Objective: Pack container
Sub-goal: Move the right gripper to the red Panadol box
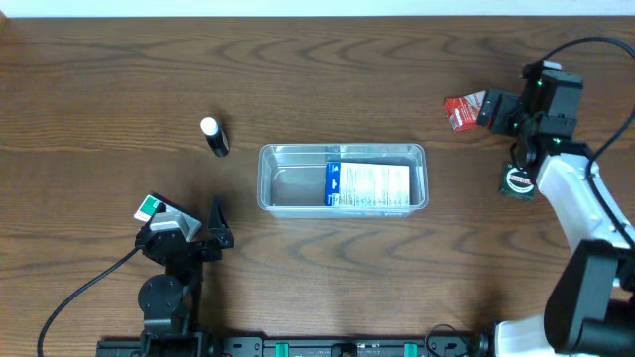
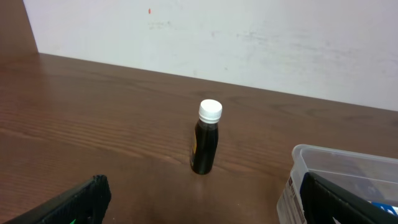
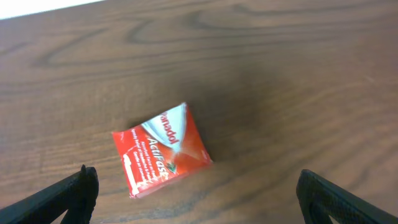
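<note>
Plan of the workspace. The clear container [image 1: 266, 180] lies at the centre of the surface [image 1: 119, 79], with a blue-and-white box [image 1: 369, 185] in its 3 o'clock half. Left gripper [image 2: 205, 199], at 8 o'clock: fingers spread and empty, facing a dark bottle [image 2: 206, 142]. Right gripper [image 3: 198, 190], at 2 o'clock: fingers spread and empty, just beside a red packet [image 3: 161, 150].

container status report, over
Left hand open, facing bottle. Right hand open over red packet. Container holds one box; nothing blocking it.
</note>
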Controlling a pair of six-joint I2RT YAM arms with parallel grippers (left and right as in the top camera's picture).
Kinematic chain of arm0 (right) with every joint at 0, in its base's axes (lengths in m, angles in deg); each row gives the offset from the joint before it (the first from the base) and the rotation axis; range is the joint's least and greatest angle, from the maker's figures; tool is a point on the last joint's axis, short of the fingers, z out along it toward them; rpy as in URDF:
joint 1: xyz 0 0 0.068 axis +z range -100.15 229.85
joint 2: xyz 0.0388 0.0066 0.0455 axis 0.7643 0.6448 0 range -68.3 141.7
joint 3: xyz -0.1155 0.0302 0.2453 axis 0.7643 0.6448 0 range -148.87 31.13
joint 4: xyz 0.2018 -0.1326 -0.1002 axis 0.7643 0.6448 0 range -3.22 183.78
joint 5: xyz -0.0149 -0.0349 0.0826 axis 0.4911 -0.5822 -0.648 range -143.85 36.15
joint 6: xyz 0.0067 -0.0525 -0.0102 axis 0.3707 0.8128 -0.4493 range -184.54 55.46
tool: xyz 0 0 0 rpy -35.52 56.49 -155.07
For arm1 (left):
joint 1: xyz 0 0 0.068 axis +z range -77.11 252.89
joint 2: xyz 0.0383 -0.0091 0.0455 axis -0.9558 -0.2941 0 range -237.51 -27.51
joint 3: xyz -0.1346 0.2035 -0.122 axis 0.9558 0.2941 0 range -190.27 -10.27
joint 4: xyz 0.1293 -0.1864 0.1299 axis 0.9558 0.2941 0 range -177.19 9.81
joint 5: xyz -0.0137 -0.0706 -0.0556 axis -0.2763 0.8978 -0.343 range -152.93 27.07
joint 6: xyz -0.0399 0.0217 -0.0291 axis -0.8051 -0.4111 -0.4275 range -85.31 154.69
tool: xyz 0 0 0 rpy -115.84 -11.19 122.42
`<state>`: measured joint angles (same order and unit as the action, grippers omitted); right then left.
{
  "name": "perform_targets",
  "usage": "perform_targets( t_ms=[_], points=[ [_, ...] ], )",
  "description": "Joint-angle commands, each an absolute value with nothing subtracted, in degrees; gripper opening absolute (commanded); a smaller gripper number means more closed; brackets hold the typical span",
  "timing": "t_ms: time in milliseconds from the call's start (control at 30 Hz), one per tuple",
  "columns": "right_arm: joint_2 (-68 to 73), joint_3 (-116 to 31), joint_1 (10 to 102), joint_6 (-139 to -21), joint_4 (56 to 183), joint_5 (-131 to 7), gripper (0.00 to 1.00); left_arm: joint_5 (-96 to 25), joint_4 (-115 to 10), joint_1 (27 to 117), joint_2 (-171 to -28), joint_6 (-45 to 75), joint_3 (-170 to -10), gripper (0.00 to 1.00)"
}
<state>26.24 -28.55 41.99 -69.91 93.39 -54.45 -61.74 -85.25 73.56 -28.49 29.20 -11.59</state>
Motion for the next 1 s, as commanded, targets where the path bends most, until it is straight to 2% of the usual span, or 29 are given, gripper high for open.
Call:
perform_targets(
  t_ms=[0,267,433,733,867,967],
  points=[
    [31.7,-31.9,42.4,-64.0,93.4,-56.3,0.99,-62.4,-83.2,73.8,-28.6,30.2,-10.5,0.98],
    [44.2,-39.9,43.5,-63.7,95.0,-60.5,0.99,-62.4,-83.2,73.8,-28.6,30.2,-10.5,0.98],
    [47.2,-42.5,45.3,-64.9,95.1,-60.4,0.99,-62.4,-83.2,73.8,-28.6,30.2,-10.5,0.98],
    [47.2,-42.5,48.5,-94.4,96.2,-53.5,0.99,-62.4,-83.2,73.8,-28.6,30.2,-10.5,0.98],
    [47.2,-42.4,49.9,-111.1,101.9,-46.5,0.99,-62.4,-83.2,73.8,-28.6,30.2,-10.5,0.98],
    [47.2,-42.2,50.5,-118.7,104.9,-43.5,0.99,-62.4,-83.2,73.8,-28.6,30.2,-10.5,0.98]
  ],
)
